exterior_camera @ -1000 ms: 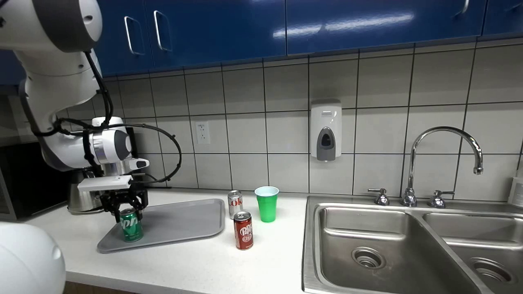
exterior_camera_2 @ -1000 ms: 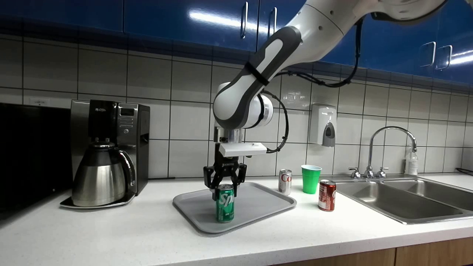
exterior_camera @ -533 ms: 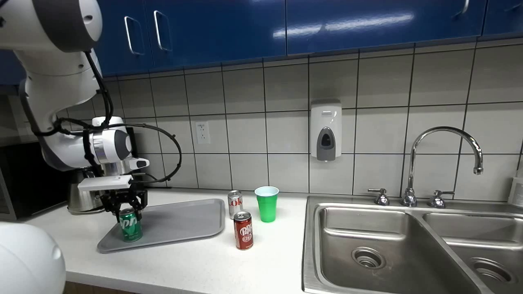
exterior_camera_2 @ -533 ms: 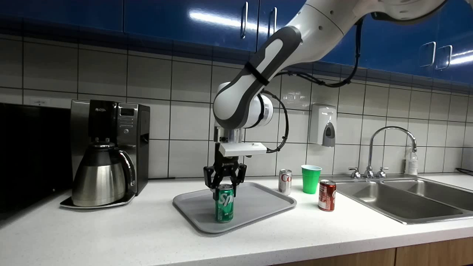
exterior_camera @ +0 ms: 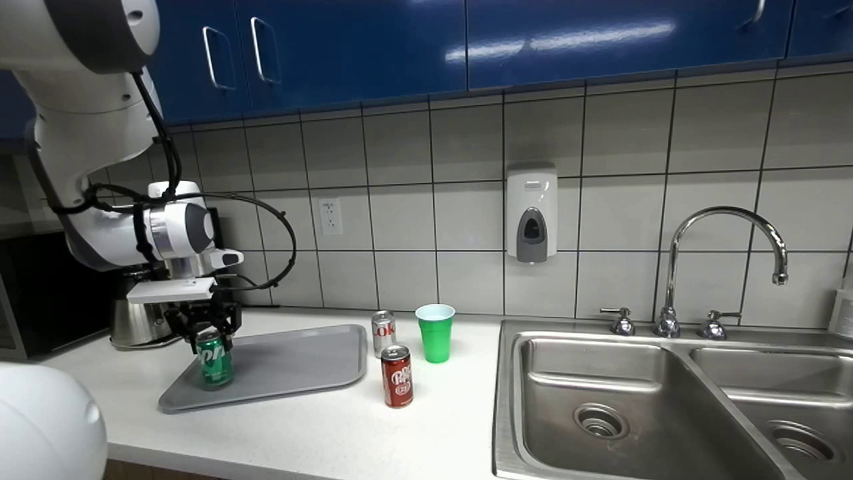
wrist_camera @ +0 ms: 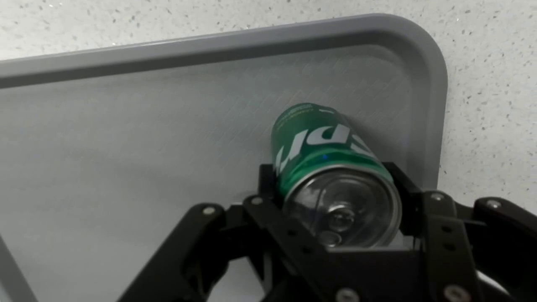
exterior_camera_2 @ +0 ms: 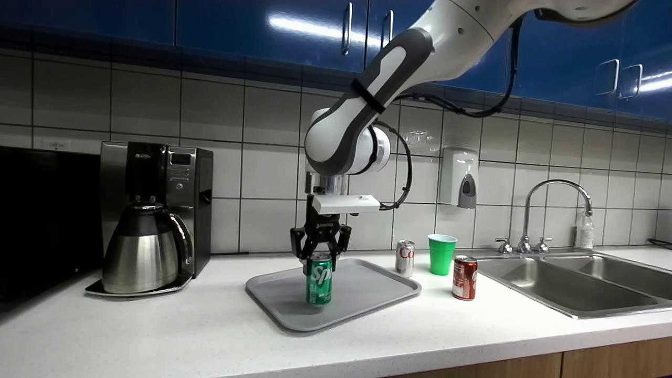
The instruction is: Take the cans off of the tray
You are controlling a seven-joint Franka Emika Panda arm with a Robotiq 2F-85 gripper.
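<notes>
My gripper (exterior_camera_2: 320,269) is shut on the green can (exterior_camera_2: 319,289), with fingers on both sides of its upper part. The can is upright and appears just above the grey tray (exterior_camera_2: 367,289), near its front corner. In the wrist view the green can (wrist_camera: 314,134) sits between the fingers, its top facing the camera, with the tray (wrist_camera: 147,147) below. The silvery can (exterior_camera: 383,333) and the dark red can (exterior_camera: 397,380) stand upright on the counter beside the tray's end in both exterior views. Both are out of the wrist view.
A bright green cup (exterior_camera: 435,339) stands on the counter beside the silvery can. A steel sink (exterior_camera: 593,387) with a faucet lies beyond the cans. A coffee maker with a carafe (exterior_camera_2: 140,252) stands on the tray's opposite side. Blue cabinets (exterior_camera_2: 273,31) hang above.
The arm and gripper have risen slightly in the last half second. The green can has risen with them, its base a little higher than before. The other cans have not moved.
</notes>
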